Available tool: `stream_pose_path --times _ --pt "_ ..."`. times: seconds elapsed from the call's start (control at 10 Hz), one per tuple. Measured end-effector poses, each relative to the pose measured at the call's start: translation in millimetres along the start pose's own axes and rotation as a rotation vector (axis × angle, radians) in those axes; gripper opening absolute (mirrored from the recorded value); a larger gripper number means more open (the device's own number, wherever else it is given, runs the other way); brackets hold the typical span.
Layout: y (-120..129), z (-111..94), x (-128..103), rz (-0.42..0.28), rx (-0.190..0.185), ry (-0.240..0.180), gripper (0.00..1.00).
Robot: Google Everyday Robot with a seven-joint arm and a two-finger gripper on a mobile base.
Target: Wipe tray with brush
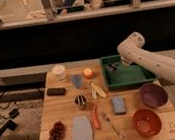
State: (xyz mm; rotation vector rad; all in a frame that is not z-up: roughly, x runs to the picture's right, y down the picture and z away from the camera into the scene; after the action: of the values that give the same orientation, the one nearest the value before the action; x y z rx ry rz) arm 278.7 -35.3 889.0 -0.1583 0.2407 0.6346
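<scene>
Tray (129,81), dark green with low walls, sits at the far right corner of the wooden table (63,112), its long side along the back edge. Gripper (111,69) shows as a small dark blur with pale glints over the tray, above its back left part. The gripper (115,64) hangs well above that same corner; whether it is open, closed or gripping the brush I cannot tell, and I cannot make out the brush. The white arm (153,62) comes in from the right side of the view, rises over the tray's right wall to a rounded joint and bends down towards the tray.

A purple bowl (153,95) lies just in front of the tray, and a red bowl (146,122) nearer still, at the front right of the table. Left of the tray stand an orange round thing (88,73), a grey-blue lump (76,79) and a white cup (59,71). A black block (56,91) lies flat near the left edge. Mid-table are a banana (97,90), a metal cup (80,101) and a blue sponge (118,104). Along the front lie dark grapes (53,137), a blue cloth (82,130), a carrot (95,117) and a metal utensil (111,123), all apart from the tray
</scene>
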Motion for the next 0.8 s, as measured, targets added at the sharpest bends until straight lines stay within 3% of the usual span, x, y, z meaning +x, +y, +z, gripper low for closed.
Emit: stream_pose_path --times 0.4,0.8 --pt "18 -17 13 -0.037 -0.015 0.01 0.18" --pt "17 -17 24 -0.078 -0.034 -0.006 0.18"
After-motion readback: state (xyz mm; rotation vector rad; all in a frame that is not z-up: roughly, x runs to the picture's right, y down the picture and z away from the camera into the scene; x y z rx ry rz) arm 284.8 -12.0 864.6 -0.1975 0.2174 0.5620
